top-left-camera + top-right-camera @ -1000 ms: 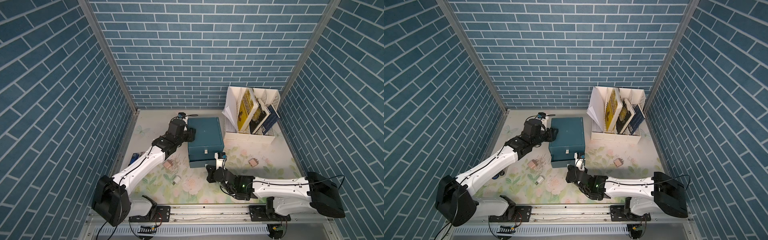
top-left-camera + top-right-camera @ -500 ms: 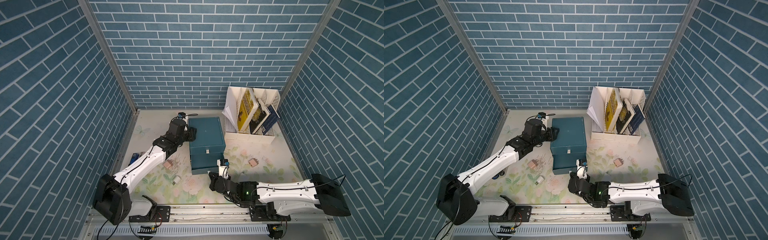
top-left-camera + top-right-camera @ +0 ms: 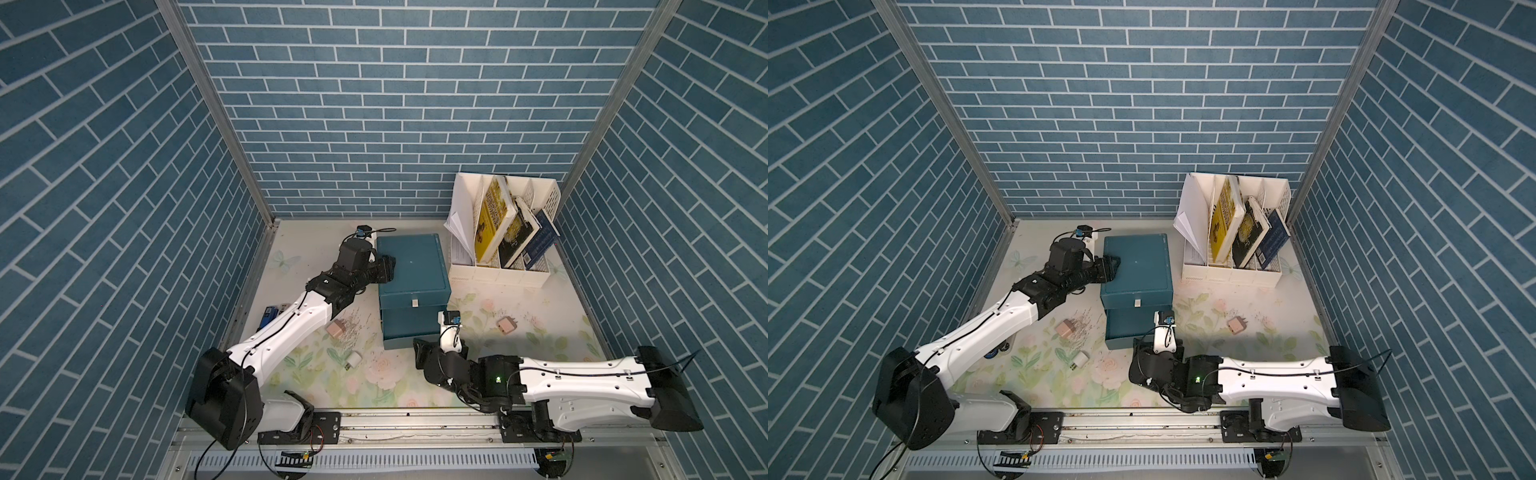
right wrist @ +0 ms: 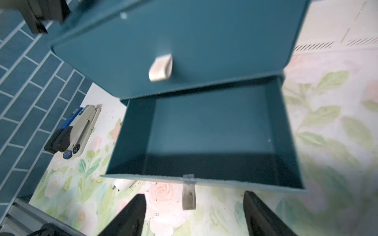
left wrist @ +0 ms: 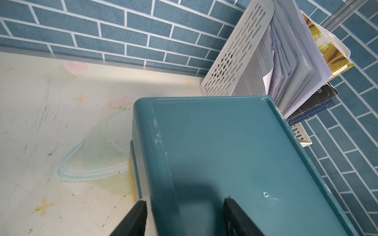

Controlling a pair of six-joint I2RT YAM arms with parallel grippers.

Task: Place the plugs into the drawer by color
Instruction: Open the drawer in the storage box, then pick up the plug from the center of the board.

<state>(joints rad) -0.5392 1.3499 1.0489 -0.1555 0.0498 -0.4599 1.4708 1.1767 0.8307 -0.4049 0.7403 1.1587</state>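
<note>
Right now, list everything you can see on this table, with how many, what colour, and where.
Dark teal drawer cabinet: one, table centre, a lower drawer pulled out, empty.
Pale pink cube plugs: two, one beside the cabinet, one on the opposite side.
White cube plug: one, near front.
Blue-and-black oblong gadget: one, by side wall.
White slotted book rack: one, back corner, holding books.
Left gripper: open, astride cabinet's top edge.
Right gripper: open, before the drawer's tab.

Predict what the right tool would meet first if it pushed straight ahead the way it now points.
Probably the small white pull tab on the open dark teal drawer tray, which lies between the right tool's open jaws just ahead, then the tray's front wall; depth is uncertain.
</note>
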